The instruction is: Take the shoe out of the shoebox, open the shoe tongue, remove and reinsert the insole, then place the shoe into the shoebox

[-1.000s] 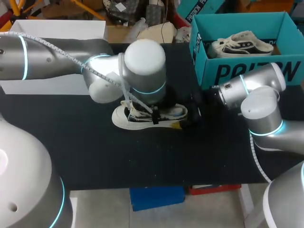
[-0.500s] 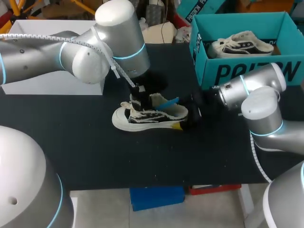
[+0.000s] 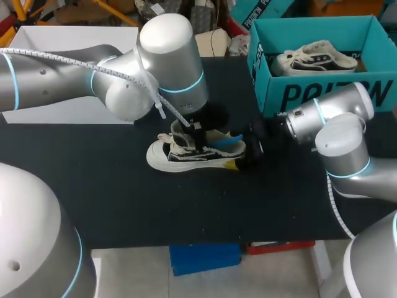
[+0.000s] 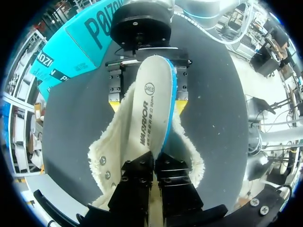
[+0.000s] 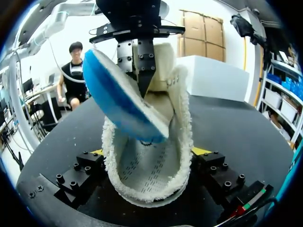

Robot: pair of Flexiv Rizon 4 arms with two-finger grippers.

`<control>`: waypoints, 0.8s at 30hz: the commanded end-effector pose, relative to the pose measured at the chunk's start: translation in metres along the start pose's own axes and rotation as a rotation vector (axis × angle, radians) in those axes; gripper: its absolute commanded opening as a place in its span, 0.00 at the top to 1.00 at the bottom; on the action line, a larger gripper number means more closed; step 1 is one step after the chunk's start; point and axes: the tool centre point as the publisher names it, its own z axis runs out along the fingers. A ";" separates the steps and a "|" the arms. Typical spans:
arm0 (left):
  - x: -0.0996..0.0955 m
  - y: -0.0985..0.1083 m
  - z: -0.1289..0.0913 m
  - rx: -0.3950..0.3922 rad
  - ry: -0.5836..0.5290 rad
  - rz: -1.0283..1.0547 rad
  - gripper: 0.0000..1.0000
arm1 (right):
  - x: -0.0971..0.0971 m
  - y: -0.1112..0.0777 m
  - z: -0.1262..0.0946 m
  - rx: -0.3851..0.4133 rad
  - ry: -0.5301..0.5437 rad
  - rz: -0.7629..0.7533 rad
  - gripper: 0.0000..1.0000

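Head view: shoe (image 3: 180,156) central on table (image 3: 124,205), shoebox (image 3: 322,93) at far edge.

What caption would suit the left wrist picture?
Left jaws pinch the insole over the fleecy shoe, which the right jaws grip.

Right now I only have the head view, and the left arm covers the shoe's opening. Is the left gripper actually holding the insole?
Observer: Yes. In the left wrist view the left gripper is shut on one end of the insole.
Operator: Is the insole seated or lifted?
Observer: Lifted. The right wrist view shows its blue underside tilted up over the opening of the shoe. I cannot tell whether its far end is inside.
Operator: What is the right gripper doing?
Observer: The right gripper is shut on the shoe's heel, with its fingers on either side of it.
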 end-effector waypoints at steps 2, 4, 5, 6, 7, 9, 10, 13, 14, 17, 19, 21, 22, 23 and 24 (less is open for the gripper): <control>-0.003 0.000 0.005 0.024 0.013 0.049 0.95 | 0.002 -0.003 0.001 0.001 -0.001 0.001 1.00; -0.002 0.001 0.006 0.035 0.018 0.076 0.91 | 0.002 -0.003 0.001 0.001 -0.001 0.001 1.00; -0.002 0.002 0.006 0.042 0.025 0.091 0.89 | 0.002 -0.003 0.001 0.001 -0.001 0.001 1.00; -0.001 0.003 0.007 0.038 0.018 0.098 0.89 | 0.002 -0.003 0.001 0.001 -0.001 0.001 1.00; -0.001 0.002 0.009 0.034 0.016 0.098 0.92 | 0.002 -0.003 0.001 0.001 -0.001 0.001 1.00; -0.001 0.000 0.012 0.025 0.019 0.095 0.90 | 0.002 -0.003 0.001 0.001 -0.001 0.001 1.00; 0.000 -0.001 0.013 0.024 0.019 0.097 0.80 | 0.002 -0.003 0.001 0.001 -0.001 0.001 1.00; 0.001 -0.003 0.013 0.021 0.007 0.106 0.35 | 0.002 -0.003 0.001 0.001 -0.001 0.001 1.00; 0.001 -0.004 0.013 0.018 -0.002 0.107 0.34 | 0.002 -0.003 0.001 0.001 -0.001 0.001 1.00; -0.001 -0.002 0.014 0.014 -0.072 0.121 0.41 | 0.002 -0.003 0.001 0.001 -0.001 0.001 1.00; 0.001 0.001 0.014 0.022 -0.101 0.129 0.39 | 0.002 -0.003 0.001 0.001 -0.001 0.001 1.00; 0.001 0.003 0.014 0.034 -0.129 0.136 0.37 | 0.002 -0.003 0.001 0.001 -0.001 0.001 1.00; 0.001 0.004 0.014 0.043 -0.149 0.140 0.38 | 0.002 -0.003 0.001 0.001 -0.001 0.001 1.00; 0.001 0.004 0.015 0.048 -0.161 0.148 0.41 | 0.002 -0.003 0.001 0.001 -0.001 0.001 1.00; 0.002 0.004 0.015 0.055 -0.173 0.156 0.44 | 0.002 -0.003 0.001 0.001 -0.001 0.001 1.00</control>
